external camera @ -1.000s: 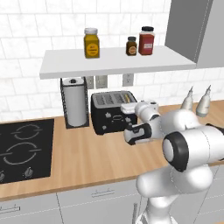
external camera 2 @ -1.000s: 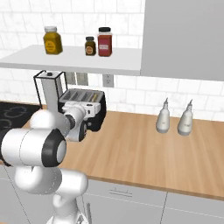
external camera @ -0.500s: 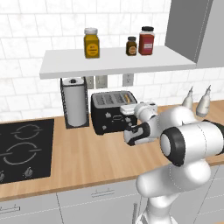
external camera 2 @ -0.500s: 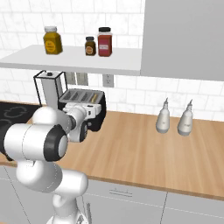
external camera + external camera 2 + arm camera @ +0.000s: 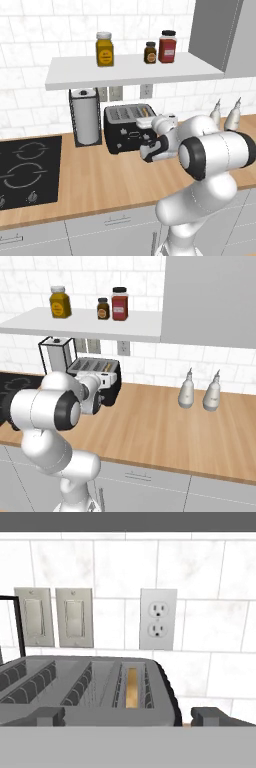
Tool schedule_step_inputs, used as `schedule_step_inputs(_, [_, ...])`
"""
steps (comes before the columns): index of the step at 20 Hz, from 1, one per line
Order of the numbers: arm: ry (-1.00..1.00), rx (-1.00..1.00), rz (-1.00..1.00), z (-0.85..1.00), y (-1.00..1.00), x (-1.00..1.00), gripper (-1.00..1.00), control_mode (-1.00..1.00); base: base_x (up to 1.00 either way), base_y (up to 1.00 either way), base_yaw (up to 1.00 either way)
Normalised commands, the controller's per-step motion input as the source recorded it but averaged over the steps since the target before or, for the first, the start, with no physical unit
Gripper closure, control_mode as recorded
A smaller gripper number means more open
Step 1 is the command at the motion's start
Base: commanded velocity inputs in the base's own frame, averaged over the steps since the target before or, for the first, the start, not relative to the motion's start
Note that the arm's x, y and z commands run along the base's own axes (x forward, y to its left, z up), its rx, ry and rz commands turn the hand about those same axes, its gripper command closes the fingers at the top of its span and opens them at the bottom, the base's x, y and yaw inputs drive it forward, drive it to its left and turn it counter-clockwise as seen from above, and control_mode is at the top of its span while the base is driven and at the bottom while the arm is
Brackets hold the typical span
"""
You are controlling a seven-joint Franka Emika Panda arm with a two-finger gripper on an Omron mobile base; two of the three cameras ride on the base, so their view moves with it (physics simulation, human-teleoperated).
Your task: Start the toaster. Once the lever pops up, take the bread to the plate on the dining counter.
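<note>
The glossy black toaster (image 5: 125, 129) stands on the wood worktop against the tiled wall, its long top slots facing up (image 5: 90, 684). A tan-crusted slice of bread (image 5: 132, 687) sits low in the rightmost slot, seen as a tan sliver (image 5: 145, 108). My gripper (image 5: 148, 150) hovers just in front of the toaster's right front, at about top height. Its fingertips (image 5: 48, 716) stand wide apart just in front of the toaster, the right one past its right end, open and holding nothing. The plate and the dining counter are out of view.
A paper-towel holder (image 5: 86, 122) stands left of the toaster, with the black hob (image 5: 25, 170) further left. A shelf (image 5: 130, 70) with jars hangs above. Two pale bottles (image 5: 187, 393) stand to the right. Wall switches (image 5: 52, 617) and an outlet (image 5: 158, 618) are behind.
The hand has edged slightly closer to the toaster's front while the elbow swung forward. The toaster and bread have not moved.
</note>
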Motion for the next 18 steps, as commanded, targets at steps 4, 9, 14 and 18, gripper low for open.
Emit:
schedule_step_inputs(4, [0.00,0.00,0.00,-0.24,0.00,0.00,-1.00,-1.00,0.00,0.00,0.00])
schedule_step_inputs(9, [0.00,0.00,0.00,-0.10,0.00,0.00,-1.00,-1.00,0.00,0.00,0.00])
schedule_step_inputs(14, [0.00,0.00,0.00,0.00,0.00,0.01,-1.00,-1.00,0.00,0.00,0.00])
schedule_step_inputs(18, [0.00,0.00,0.00,0.00,0.00,0.00,-1.00,-1.00,0.00,0.00,0.00])
